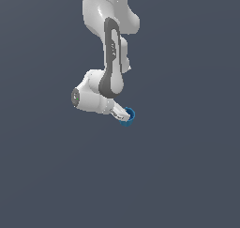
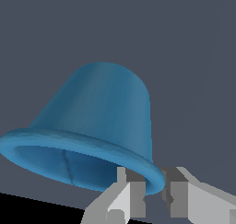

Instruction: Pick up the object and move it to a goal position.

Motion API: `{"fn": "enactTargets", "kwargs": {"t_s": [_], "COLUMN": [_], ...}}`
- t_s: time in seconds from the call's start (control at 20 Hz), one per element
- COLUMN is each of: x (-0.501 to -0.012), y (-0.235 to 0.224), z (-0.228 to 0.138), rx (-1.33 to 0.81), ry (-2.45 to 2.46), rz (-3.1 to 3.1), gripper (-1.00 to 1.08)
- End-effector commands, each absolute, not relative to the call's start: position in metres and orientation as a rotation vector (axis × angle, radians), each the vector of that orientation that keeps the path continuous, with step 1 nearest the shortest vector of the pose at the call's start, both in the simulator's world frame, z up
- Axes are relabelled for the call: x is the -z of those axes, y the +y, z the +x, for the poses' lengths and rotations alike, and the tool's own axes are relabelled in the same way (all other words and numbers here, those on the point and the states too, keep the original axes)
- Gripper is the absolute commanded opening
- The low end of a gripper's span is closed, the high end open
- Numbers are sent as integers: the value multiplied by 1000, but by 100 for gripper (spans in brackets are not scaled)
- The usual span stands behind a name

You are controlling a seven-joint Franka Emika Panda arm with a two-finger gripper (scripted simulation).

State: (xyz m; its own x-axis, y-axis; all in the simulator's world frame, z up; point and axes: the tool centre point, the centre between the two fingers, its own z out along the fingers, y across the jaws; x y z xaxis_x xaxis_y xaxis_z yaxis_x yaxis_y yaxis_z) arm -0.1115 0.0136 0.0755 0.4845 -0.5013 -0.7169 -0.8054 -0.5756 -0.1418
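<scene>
This is no real room but a bare simulated scene: a flat, even slate-grey backdrop (image 1: 187,175) fills both views, with no furniture, walls or floor seams to be seen. The smooth, plastic-looking white robot arm (image 1: 105,30) and the uniformly shaded blue cup (image 2: 101,117) look computer-drawn.

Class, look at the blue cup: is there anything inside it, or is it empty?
Empty, as far as shown. In the wrist view the blue cup opens toward the camera, and its visible interior is bare blue wall. The fingers pinch its rim.
</scene>
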Motion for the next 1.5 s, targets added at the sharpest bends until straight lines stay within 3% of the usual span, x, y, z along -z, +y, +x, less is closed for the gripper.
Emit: {"fn": "enactTargets", "kwargs": {"t_s": [0.0,0.5,1.45], "x": [-81,-144,-350], "y": [11,-10,-83], "z": [-111,-113,-115], "rx": [-873,-873,-874], "ry": [1081,1083,1086], "rz": [-2269,-2270,-2272], "gripper": [-100,-100,-100]}}
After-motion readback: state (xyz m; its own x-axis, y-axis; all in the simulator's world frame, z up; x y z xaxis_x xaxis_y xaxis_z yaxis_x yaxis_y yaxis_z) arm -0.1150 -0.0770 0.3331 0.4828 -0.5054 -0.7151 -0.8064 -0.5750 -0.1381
